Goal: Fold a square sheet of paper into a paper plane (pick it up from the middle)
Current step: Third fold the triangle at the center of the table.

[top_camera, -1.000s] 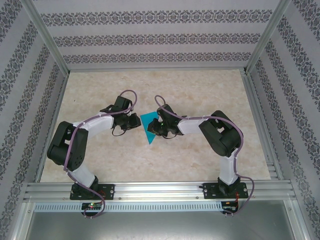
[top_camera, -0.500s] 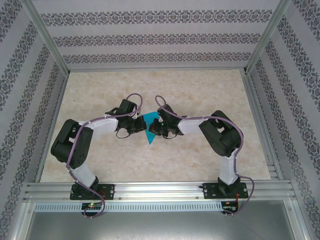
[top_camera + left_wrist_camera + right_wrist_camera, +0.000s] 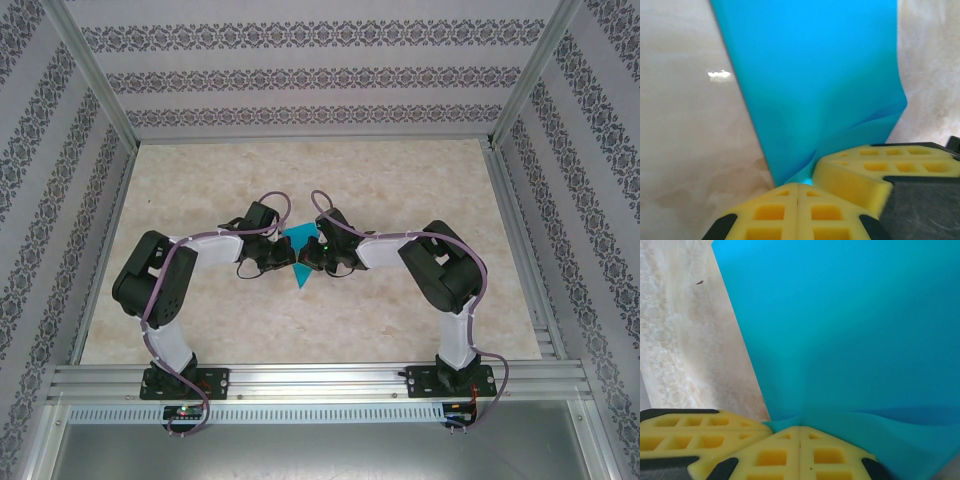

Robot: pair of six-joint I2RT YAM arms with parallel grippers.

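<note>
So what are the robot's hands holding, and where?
Both the left hand and right hand pinch the folded cyan-blue paper sheet, side by side near its middle.

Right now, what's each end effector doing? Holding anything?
Left end effector: closed, pinching the blue paper.
Right end effector: closed, pinching the same blue paper.
</note>
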